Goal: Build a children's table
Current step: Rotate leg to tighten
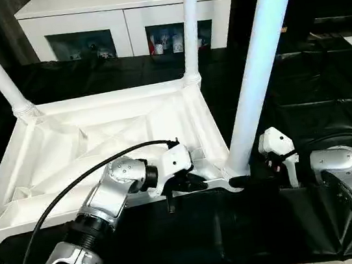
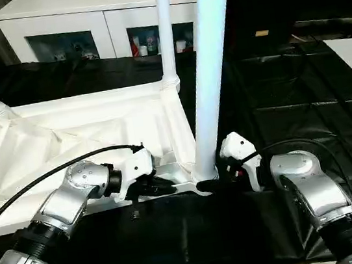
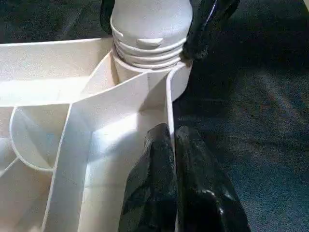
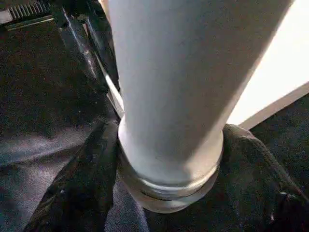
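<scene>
While my left gripper [image 1: 186, 184], jaws pinched on the upturned tabletop's [image 1: 67, 154] near rim, steadies it on the desk [image 1: 301, 88], my right gripper [image 4: 166, 193] clasps the near-right leg [image 1: 256, 74], which probably needs twisting home.

White tabletop [image 1: 180, 115], black cloth [image 1: 305, 120]

White cabinet [image 1: 124, 8] behind (glass doors), black sheeting [image 1: 301, 88] over worktop

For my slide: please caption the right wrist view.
Right claw straddles the base of a white table leg at its corner socket.
</scene>
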You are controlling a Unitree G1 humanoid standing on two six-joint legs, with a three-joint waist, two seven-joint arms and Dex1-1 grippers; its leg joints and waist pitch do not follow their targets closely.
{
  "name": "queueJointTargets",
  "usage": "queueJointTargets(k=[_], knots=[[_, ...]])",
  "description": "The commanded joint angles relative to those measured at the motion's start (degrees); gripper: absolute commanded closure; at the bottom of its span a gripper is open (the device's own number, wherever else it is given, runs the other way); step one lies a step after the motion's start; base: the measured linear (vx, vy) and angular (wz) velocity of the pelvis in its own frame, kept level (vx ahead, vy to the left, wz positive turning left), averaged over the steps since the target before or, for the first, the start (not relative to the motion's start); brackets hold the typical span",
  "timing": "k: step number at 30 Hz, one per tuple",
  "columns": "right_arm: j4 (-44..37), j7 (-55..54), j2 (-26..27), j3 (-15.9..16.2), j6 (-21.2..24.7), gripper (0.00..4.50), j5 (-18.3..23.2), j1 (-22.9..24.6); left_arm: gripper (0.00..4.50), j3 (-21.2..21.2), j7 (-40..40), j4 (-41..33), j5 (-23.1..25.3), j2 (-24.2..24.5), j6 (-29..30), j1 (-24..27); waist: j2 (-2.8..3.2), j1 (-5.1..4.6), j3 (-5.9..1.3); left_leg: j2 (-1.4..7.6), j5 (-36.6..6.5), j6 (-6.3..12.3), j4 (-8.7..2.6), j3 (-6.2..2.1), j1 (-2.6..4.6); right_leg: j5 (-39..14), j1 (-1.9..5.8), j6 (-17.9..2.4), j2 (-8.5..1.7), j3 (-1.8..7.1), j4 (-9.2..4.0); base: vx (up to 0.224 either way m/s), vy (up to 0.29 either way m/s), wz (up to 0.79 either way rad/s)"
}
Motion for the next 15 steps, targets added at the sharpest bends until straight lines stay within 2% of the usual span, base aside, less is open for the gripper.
queueJointTargets(k=[1, 9, 10, 11, 12, 13, 15], knots=[[-0.4, 0.9, 0.4, -1.2, 0.5, 1.75, 1.5, -0.2, 4.5, -0.4, -1.2, -1.3, -0.5, 0.2, -0.9, 0.2, -0.78, -0.27, -3.5, 1.35, -9.5, 4.39, -3.76, -0.6, 0.69, -5.0, 2.84, -14.6, -2.5, 1.77, -3.71, 0.0, 0.0, 0.0], [-0.4, -0.1, 2.3, -2.7, 1.1, 1.78, 3.9, 0.6, 4.5, -0.4, -1.4, -1.7, -0.7, 0.3, -0.6, 0.5, -0.68, -0.21, -3.56, 1.36, -9.3, 4.31, -3.75, -0.6, 0.72, -4.8, 2.82, -14.6, -2.53, 1.81, -3.66, 0.0, 0.0, 0.0], [0.3, -2.1, 3.8, -3.8, 1.2, 1.78, 4.5, 0.4, 4.5, -0.2, -0.6, -1.3, -0.5, 0.0, -0.2, 0.4, -0.62, -0.25, -3.55, 1.34, -9.4, 4.31, -3.76, -0.61, 0.7, -4.7, 2.81, -14.6, -2.51, 1.78, -3.67, 0.0, 0.0, 0.0], [2.8, -9.0, 8.2, -6.3, 0.6, 1.78, 4.8, -0.5, 4.5, 0.2, 2.8, 0.6, 0.4, -1.2, 1.4, -0.3, -0.59, -0.33, -3.5, 1.35, -9.8, 4.1, -3.79, -0.58, 0.7, -5.1, 2.69, -14.7, -2.53, 1.78, -3.74, 0.0, 0.0, 0.0], [4.0, -12.3, 10.1, -7.3, 0.4, 1.78, 4.6, -0.9, 4.5, 0.5, 4.5, 1.6, 0.8, -1.8, 2.2, -0.7, -0.52, -0.48, -3.52, 1.32, -10.0, 3.95, -3.76, -0.51, 0.68, -5.4, 2.51, -14.8, -2.55, 1.82, -3.7, 0.0, 0.0, 0.0], [4.7, -15.1, 12.2, -8.0, -0.1, 1.78, 4.5, -1.1, 4.5, 1.1, 7.2, 3.2, 1.1, -3.0, 2.5, -1.4, -0.6, -0.96, -3.31, 1.04, -11.8, 2.28, -4.0, -0.65, 0.56, -9.3, 2.49, -14.0, -2.56, 1.66, -4.1, 0.0, 0.0, 0.0], [5.2, -17.7, 14.3, -8.4, -0.2, 1.78, 4.6, -1.2, 4.5, 1.7, 9.9, 4.8, 1.5, -4.4, 2.9, -2.2, -0.68, -1.21, -3.3, 1.04, -13.0, 1.28, -4.18, -0.76, 0.87, -11.9, 2.48, -13.0, -2.49, 1.61, -4.38, 0.0, 0.0, 0.0]])
